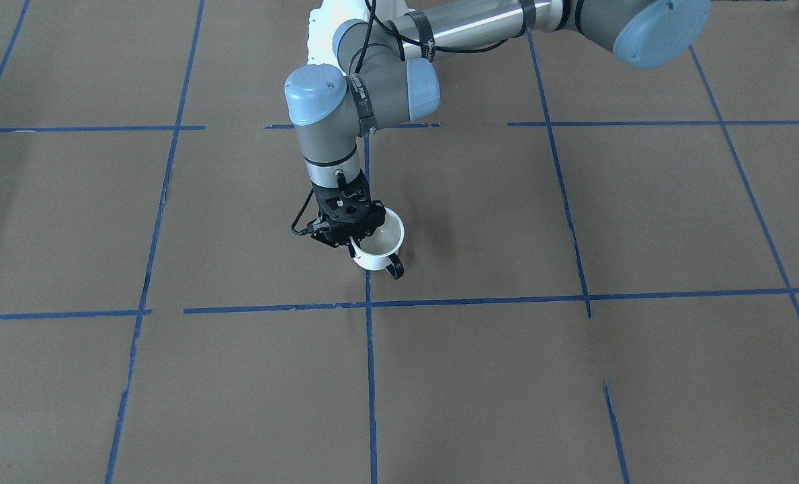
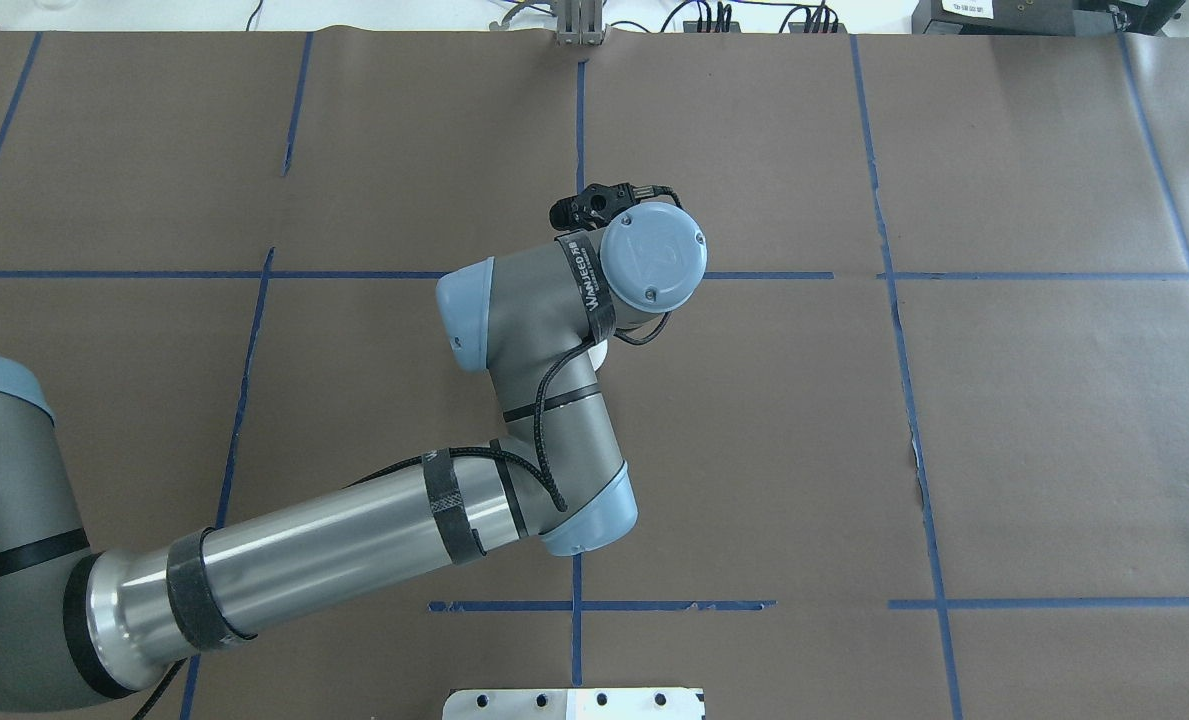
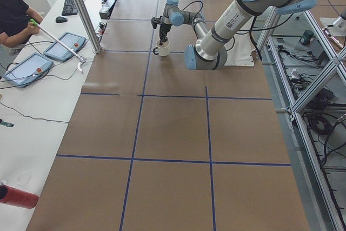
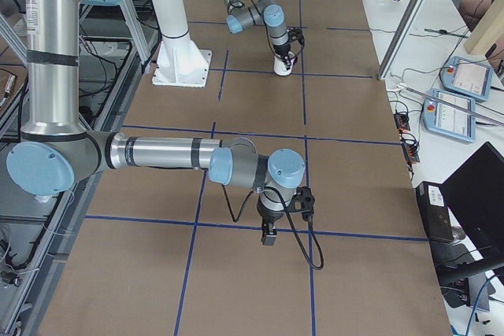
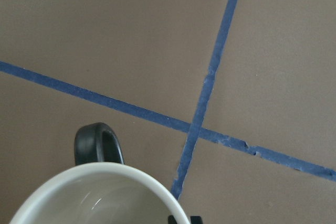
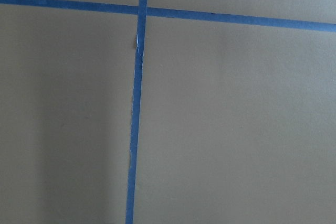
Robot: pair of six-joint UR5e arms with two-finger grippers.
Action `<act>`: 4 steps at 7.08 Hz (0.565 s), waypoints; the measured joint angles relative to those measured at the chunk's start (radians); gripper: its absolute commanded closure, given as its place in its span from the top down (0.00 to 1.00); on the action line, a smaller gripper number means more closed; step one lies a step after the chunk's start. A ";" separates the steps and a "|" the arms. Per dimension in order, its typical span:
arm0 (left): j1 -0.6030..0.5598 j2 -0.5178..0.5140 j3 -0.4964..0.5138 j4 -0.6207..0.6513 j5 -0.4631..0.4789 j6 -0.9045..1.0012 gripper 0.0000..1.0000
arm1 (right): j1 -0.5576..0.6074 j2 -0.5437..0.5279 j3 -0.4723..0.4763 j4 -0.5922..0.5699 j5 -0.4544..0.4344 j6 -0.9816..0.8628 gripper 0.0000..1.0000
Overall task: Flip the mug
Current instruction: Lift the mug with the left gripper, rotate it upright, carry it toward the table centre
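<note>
The white mug (image 1: 379, 255) stands upright, mouth up, with its dark loop handle (image 1: 394, 269) pointing away from the robot. My left gripper (image 1: 353, 243) points down at a slight tilt, its fingers closed across the mug's rim about a quarter turn round from the handle. The left wrist view shows the mug's rim (image 5: 100, 182) and handle (image 5: 97, 145) from above. The mug's drawn face is out of sight. In the overhead view the wrist hides the gripper, and only a sliver of the mug (image 2: 597, 352) shows. My right gripper (image 4: 268, 235) hangs low over the table, far from the mug; I cannot tell whether it is open.
Brown paper with a grid of blue tape lines (image 1: 369, 304) covers the table. A tape crossing lies right beside the mug (image 5: 191, 127). An operator's table with tablets (image 3: 27, 66) runs along the far side. A red bottle (image 3: 16, 196) lies there.
</note>
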 measured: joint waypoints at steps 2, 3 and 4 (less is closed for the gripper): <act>0.007 -0.009 0.004 0.001 0.007 0.000 0.00 | 0.000 0.000 0.000 0.000 0.000 0.000 1.00; 0.010 -0.011 0.004 0.000 0.008 0.000 0.03 | 0.000 0.000 0.000 0.000 0.000 0.000 1.00; 0.013 -0.011 0.005 0.000 0.010 0.000 0.36 | 0.000 0.000 0.000 0.000 0.000 0.000 1.00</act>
